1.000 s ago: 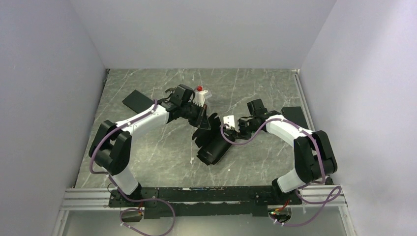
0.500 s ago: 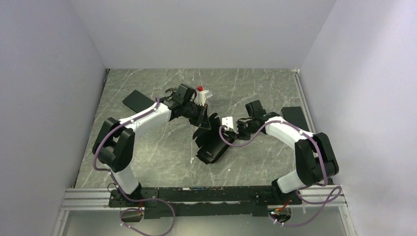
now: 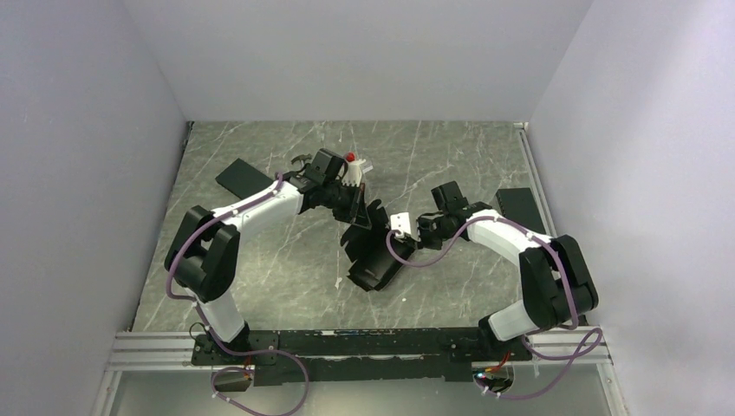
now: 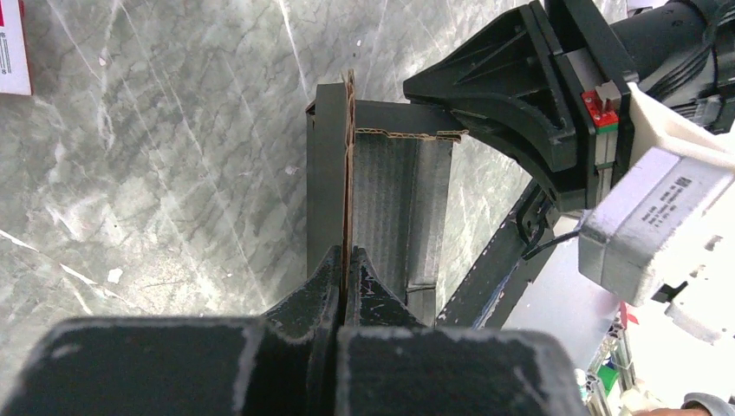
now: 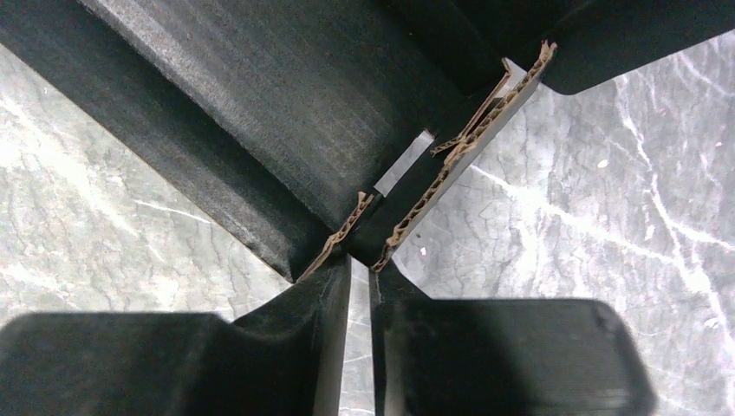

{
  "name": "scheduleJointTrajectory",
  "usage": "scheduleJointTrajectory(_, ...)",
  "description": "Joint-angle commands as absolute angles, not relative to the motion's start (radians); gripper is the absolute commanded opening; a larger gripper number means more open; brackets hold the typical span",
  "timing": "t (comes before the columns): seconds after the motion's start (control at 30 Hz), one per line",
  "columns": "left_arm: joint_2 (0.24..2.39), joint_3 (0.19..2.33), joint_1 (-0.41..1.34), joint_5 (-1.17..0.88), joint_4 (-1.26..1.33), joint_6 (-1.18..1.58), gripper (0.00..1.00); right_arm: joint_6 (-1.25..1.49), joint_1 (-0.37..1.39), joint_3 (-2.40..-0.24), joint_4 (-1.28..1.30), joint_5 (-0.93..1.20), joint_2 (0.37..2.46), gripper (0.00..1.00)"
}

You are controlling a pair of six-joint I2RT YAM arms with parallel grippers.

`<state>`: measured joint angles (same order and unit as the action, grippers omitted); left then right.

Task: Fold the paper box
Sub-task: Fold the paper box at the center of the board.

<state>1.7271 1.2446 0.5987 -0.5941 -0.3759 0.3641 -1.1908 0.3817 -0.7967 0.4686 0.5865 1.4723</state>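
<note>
- Since the earlier frame, top external view: the right end effector (image 3: 387, 232) has advanced to the right flank of the paper box (image 3: 373, 256), jaws narrowing. The left end effector (image 3: 358, 214) is unchanged at the box's far end. The half-formed box rests on the worktop (image 3: 277, 277). The left arm is extended forward. The right arm is bent, forearm aimed across at the box.
- Left wrist view: the left end effector (image 4: 345, 264) is clenched on an upright box panel. Hazard: opposing pulls from the two arms may tear a crease.
- Right wrist view: the fingers stand nearly together. Two corrugated box edges meet their tips, but whether card is clamped cannot be determined. Hazard: closure may miss the flap, or crush both edges.
</note>
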Motion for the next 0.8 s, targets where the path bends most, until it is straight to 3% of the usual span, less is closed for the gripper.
scheduleJointTrajectory(0.0, 1.72, 1.262, 0.612, -0.614, -0.289, 0.412, 0.0, -1.294, 0.405, -0.805, 0.505, 0.689, 1.427, 0.2)
scheduleJointTrajectory(0.27, 1.727, 1.269, 0.612, -0.603, -0.301, 0.4, 0.0, -1.436, 0.415, -0.82, 0.604, 0.698, 1.444, 0.33)
scheduleJointTrajectory(0.77, 1.757, 1.299, 0.608, -0.581, -0.35, 0.373, 0.0, -1.636, 0.447, -0.858, 0.75, 0.66, 1.476, 0.32)
